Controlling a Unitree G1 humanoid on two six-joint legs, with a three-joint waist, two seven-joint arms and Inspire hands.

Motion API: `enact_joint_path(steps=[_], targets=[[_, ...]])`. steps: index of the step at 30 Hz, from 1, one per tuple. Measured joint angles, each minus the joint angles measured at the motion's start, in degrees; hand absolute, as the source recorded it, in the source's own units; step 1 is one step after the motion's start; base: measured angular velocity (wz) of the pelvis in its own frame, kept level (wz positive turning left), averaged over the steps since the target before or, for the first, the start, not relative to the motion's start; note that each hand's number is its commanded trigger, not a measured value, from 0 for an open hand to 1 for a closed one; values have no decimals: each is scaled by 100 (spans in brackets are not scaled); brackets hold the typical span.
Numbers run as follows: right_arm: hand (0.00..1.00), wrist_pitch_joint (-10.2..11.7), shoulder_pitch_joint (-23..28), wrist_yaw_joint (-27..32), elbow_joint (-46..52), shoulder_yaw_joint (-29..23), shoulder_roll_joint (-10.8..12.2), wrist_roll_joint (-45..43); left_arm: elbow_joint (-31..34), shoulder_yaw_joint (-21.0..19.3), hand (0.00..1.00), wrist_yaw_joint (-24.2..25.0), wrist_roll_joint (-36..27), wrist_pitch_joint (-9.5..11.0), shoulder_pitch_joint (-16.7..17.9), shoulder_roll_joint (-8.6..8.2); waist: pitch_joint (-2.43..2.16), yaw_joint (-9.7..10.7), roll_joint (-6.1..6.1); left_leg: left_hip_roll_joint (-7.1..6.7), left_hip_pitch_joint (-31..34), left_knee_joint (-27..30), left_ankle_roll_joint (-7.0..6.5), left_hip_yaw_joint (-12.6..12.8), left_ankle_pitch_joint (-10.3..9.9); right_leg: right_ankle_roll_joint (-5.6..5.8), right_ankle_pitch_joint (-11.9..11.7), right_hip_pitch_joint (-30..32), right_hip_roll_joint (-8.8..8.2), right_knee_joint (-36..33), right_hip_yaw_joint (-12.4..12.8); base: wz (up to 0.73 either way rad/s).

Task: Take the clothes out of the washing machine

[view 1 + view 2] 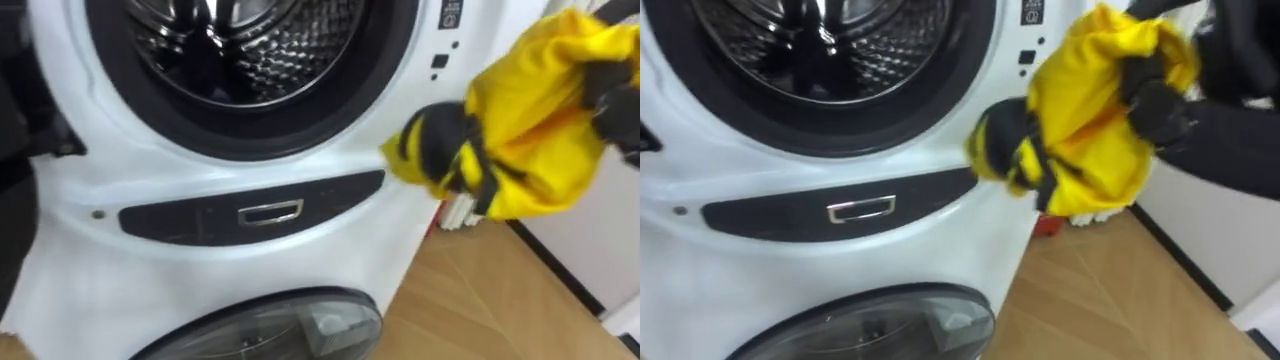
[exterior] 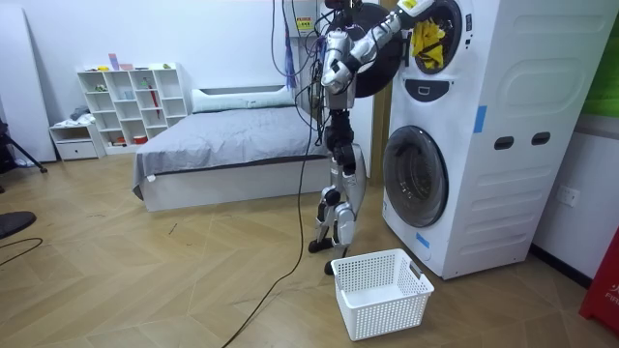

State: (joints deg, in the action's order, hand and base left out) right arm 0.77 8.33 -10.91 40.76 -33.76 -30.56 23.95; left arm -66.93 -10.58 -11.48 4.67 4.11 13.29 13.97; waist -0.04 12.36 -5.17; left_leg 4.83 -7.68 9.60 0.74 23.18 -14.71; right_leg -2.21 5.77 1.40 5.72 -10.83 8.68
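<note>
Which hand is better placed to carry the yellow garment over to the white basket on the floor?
The right hand, probably: its fingers are curled into the yellow garment, which hangs outside the drum. The white basket stands on the floor beside the washing machine.

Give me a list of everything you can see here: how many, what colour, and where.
washing machine: one, white, two drums stacked, against the wall at the room view's right
upper drum: one, steel, door open
lower door: one, dark glass, closed
garment: one, yellow with black patches, held in front of the machine, right of the upper drum
basket: one, white, on the wooden floor before the machine
bed: one, grey, behind the robot
shelf unit: one, white, by the far wall
right hand: one, dark, curled round the garment
</note>
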Motion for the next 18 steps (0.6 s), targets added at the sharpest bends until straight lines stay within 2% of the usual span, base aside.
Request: enact_joint_path(steps=[2, 3, 7, 10, 12, 14, 15, 16, 18], targets=[[100, 21, 133, 31, -50, -143, 0, 13, 5, -8, 0, 54, 5, 9, -3, 28, -13, 26, 45, 35, 0, 11, 21, 120, -36, -12, -8, 66, 44, -10, 69, -32], [100, 27, 156, 30, -144, -209, -1, 41, 13, -14, 0, 101, 4, 7, -17, 55, -21, 110, 59, 49, 0, 13, 36, 179, -51, -19, -11, 91, 65, -31, 62, -30], [100, 27, 187, 31, -403, -453, -1, 71, 44, -16, 0, 243, 41, 5, -14, 63, 12, 288, 115, 65, -11, 12, 53, 389, -61, -23, -11, 210, 85, -193, 82, -32], [100, 13, 193, 11, -521, -493, 1, 60, 145, -21, 0, 329, 181, 0, -106, 67, 34, 464, 153, 49, 19, 9, 54, 654, -62, -44, -23, 316, 96, -193, 89, -40], [100, 16, 273, 5, -546, -493, 2, 55, 148, 29, 0, 350, 177, -4, -161, 79, 31, 512, 160, 52, 37, 21, 58, 705, -67, -60, -33, 353, 97, -199, 122, -24], [100, 11, 417, -25, -669, -474, 29, 85, 156, 98, 0, 395, 158, -9, -333, 93, 34, 464, 166, 62, -2, 22, 70, 860, -76, -64, -43, 399, 172, -201, 236, -31], [100, 5, 489, -36, -748, -395, 156, 70, 156, 199, 0, 442, 166, -17, -395, 104, 13, 434, 191, 72, -18, 18, 76, 957, -79, -64, -64, 466, 198, -204, 309, -45], [100, -22, 515, -59, -825, -284, 303, 62, 154, 289, 0, 470, 171, -27, -452, 104, 17, 409, 206, 88, -32, 19, 94, 1060, -95, -65, -96, 475, 241, -214, 403, -40], [100, -29, 670, -61, -938, -86, 512, 56, 153, 485, 0, 491, 170, -45, -507, 117, 9, 358, 247, 130, 23, 53, 108, 1151, -128, -69, -131, 567, 248, -213, 410, -42]])
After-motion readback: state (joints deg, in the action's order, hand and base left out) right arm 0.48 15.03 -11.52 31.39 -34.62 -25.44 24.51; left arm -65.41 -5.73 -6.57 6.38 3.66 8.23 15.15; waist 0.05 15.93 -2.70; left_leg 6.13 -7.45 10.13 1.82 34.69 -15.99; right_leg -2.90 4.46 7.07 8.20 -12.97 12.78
